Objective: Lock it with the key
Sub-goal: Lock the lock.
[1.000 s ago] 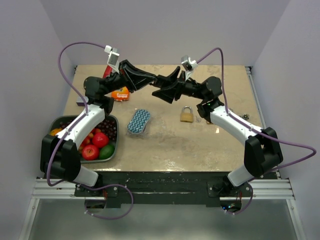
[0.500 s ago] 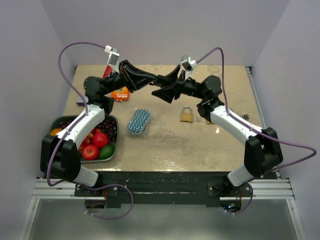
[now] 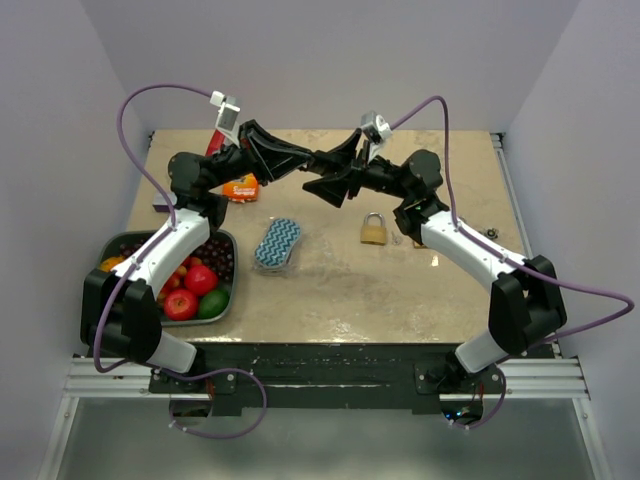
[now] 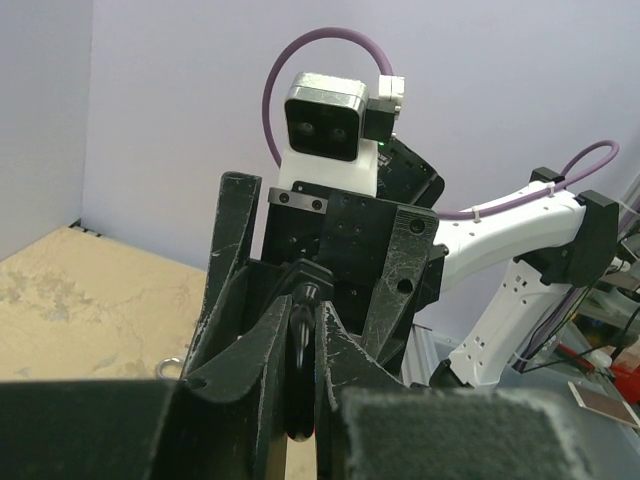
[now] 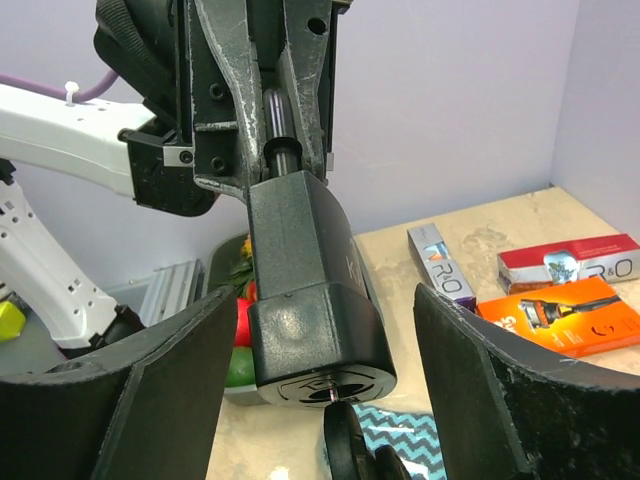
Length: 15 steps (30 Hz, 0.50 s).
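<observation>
The padlock [image 3: 374, 229] lies on the surface [image 3: 330, 290] just right of centre, and in the upper middle we see our left claw [image 4: 303, 315] clamped on the shackle of another, black padlock, our right claw [image 3: 326, 172] spread apart around the key in its keyhole.

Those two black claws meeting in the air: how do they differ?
The left gripper has fingers nearly shut, pinching a thin dark piece, the shackle of a black padlock; the right gripper has fingers spread wide, gripping nothing. The key in the padlock sits between the right gripper's fingers. Both are black, raised above the table.
</observation>
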Each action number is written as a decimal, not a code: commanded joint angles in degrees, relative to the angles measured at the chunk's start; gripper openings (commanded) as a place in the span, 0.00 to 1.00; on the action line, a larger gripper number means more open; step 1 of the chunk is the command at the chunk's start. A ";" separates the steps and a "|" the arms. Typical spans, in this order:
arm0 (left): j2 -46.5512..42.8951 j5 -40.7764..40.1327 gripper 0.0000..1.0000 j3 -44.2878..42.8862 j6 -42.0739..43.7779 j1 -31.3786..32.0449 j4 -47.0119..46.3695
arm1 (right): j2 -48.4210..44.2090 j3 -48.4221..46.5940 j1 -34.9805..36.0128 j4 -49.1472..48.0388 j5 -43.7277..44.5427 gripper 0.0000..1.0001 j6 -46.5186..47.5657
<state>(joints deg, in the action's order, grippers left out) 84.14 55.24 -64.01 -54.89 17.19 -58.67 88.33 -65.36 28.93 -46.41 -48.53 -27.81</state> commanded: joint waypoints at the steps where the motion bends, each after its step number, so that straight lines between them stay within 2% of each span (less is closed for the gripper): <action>1: -3.37 0.65 0.00 -2.09 -0.22 0.91 -3.20 | -3.08 -1.17 0.43 0.71 1.08 0.73 3.37; 4: -3.46 0.48 0.00 -2.00 -0.13 0.91 -3.02 | -3.70 -0.99 0.34 1.06 0.37 0.70 4.08; 9: -3.72 0.92 0.00 -2.26 -0.13 0.39 -2.15 | -4.57 -0.38 -0.27 2.47 -1.30 0.71 4.96; 13: -4.24 1.53 0.00 -2.61 0.05 -0.49 -0.92 | -6.77 -0.12 -0.36 7.73 -2.88 0.71 9.25; 15: -4.16 1.53 0.00 -2.61 -0.04 -0.49 -0.83 | -7.04 -0.03 -0.45 8.36 -3.50 0.64 10.23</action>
<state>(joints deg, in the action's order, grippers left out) 83.40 57.89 -64.01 -54.92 17.10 -56.71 84.53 -65.32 28.75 -40.32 -49.93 -21.93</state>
